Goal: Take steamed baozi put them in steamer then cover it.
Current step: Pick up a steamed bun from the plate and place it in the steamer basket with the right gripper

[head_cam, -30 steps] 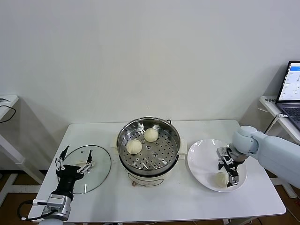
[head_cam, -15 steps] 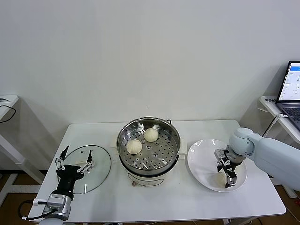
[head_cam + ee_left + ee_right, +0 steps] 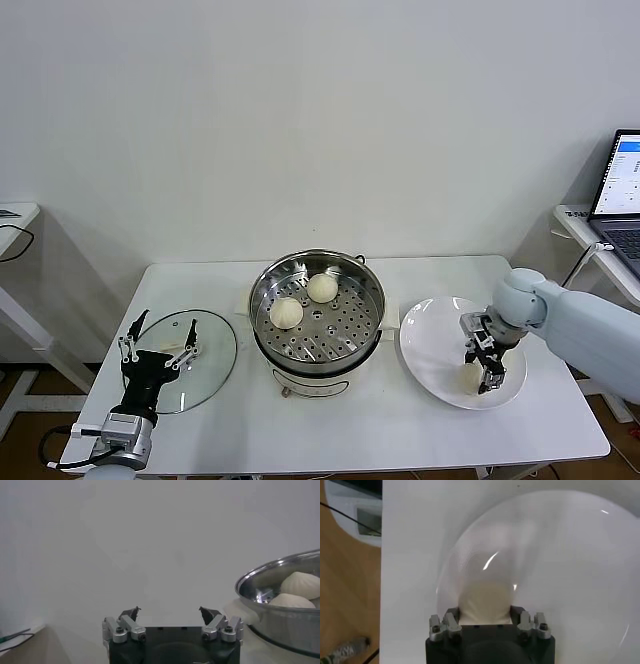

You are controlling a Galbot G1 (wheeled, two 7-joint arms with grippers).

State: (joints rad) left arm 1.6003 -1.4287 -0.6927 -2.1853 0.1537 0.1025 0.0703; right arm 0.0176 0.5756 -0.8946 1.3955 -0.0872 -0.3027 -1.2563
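The steamer (image 3: 318, 310) stands mid-table with two baozi on its perforated tray, one (image 3: 286, 312) nearer me and one (image 3: 322, 288) behind it. They also show in the left wrist view (image 3: 300, 585). A third baozi (image 3: 469, 379) lies on the white plate (image 3: 430, 345) at the right, and shows close up in the right wrist view (image 3: 486, 600). My right gripper (image 3: 479, 368) is down on the plate, its fingers (image 3: 451, 622) pressed against both sides of this bun. My left gripper (image 3: 158, 342) is open and empty over the glass lid (image 3: 200, 372).
The lid lies flat on the table left of the steamer. A laptop (image 3: 620, 190) sits on a side table at the far right. The plate's rim is near the table's right front edge (image 3: 590, 440).
My right gripper has shifted slightly left and down onto the bun on the plate and closed around it. The left arm has not moved.
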